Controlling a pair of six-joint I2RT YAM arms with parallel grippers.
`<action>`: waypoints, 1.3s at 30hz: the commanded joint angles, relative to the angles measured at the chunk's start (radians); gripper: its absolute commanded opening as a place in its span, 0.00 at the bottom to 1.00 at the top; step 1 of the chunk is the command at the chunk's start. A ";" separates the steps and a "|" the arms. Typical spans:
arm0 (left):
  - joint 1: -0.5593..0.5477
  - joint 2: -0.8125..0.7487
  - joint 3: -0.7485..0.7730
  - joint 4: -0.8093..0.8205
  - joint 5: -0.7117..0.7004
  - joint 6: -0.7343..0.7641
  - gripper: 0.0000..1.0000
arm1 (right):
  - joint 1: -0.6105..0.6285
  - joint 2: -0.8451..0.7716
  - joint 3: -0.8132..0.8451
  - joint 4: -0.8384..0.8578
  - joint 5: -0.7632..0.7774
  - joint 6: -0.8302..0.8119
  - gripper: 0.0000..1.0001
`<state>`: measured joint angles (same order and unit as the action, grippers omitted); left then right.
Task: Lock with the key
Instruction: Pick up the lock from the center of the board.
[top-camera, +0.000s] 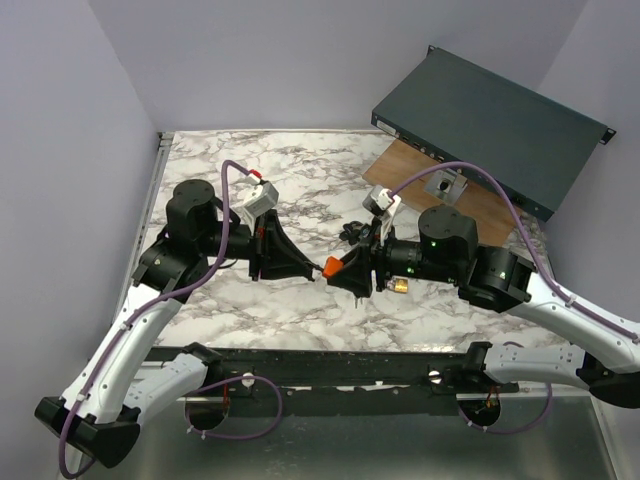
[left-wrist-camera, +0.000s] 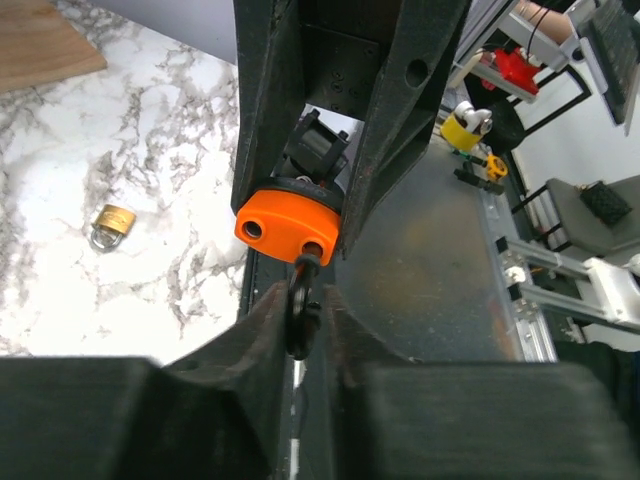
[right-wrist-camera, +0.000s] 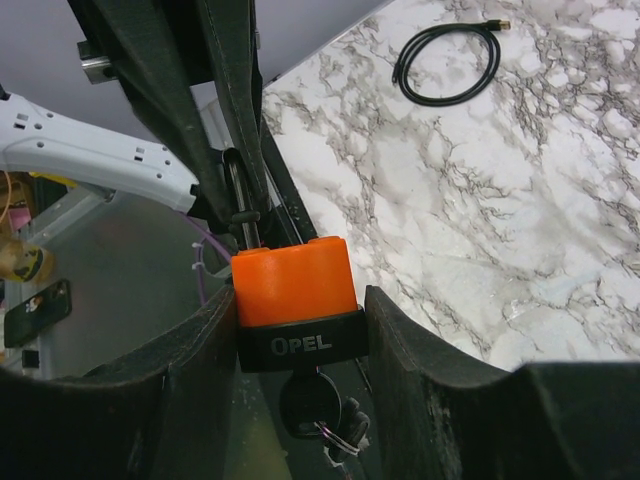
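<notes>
The right gripper (right-wrist-camera: 300, 345) is clamped on the orange padlock (right-wrist-camera: 292, 285), near the little brass lock (top-camera: 400, 286). The key (right-wrist-camera: 310, 400) sits in the padlock's bottom. The left gripper (left-wrist-camera: 300, 330) pinches the shackle (left-wrist-camera: 299, 300).

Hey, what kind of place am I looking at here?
Probably a robotics lab bench: a marble-pattern table boxed in by plain walls, a rack-mount unit, and aluminium framing alongside.

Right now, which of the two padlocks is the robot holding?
The orange padlock, held up off the table with a key in it; the small brass padlock lies loose on the marble.
</notes>
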<state>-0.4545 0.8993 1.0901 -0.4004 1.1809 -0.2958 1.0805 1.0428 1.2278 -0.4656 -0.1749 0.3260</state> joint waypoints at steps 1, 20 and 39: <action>-0.017 0.011 0.016 -0.001 -0.021 0.014 0.09 | 0.004 -0.001 0.035 0.049 -0.005 0.019 0.01; -0.019 -0.044 0.141 0.153 -0.294 -0.292 0.00 | 0.005 -0.094 -0.011 0.239 0.062 -0.120 0.91; -0.021 -0.096 0.335 0.041 -0.621 -0.431 0.00 | -0.017 0.092 0.087 0.567 -0.193 -0.139 0.86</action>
<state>-0.4728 0.8181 1.3941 -0.3462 0.6785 -0.6926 1.0790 1.1030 1.2461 0.0010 -0.2649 0.1787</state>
